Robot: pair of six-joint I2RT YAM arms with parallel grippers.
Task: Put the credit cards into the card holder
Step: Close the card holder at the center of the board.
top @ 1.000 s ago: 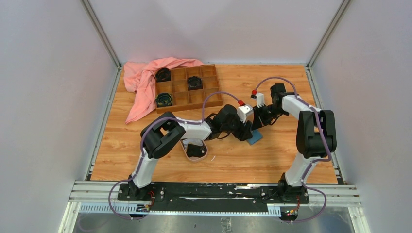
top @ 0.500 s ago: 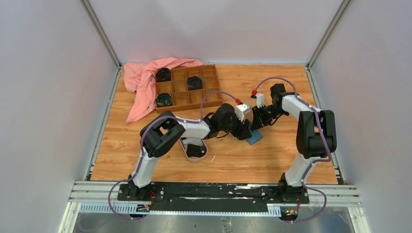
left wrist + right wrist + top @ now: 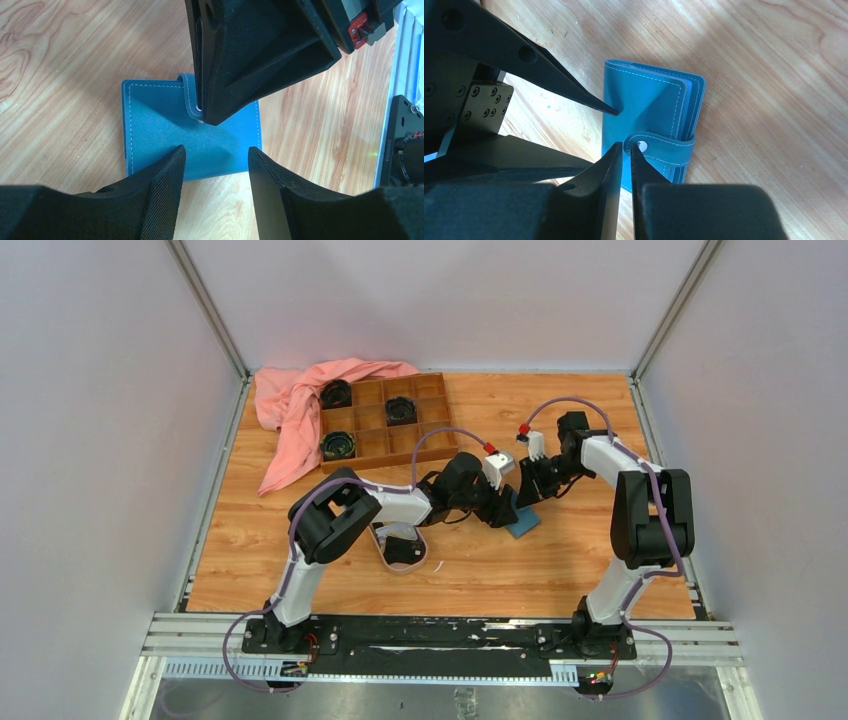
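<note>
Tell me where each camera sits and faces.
Top external: above, behind, looking down on the table; left arm and right arm show.
Left wrist: on the left arm, facing down at the card holder; left tool open.
Right wrist: on the right arm, facing down; right tool nearly shut at the holder's tab.
Both wrists share the card holder and each other's tool.

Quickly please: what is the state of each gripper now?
Left gripper: open, holding nothing, over the card holder.
Right gripper: nearly shut, holding nothing, just over the card holder's snap tab.
</note>
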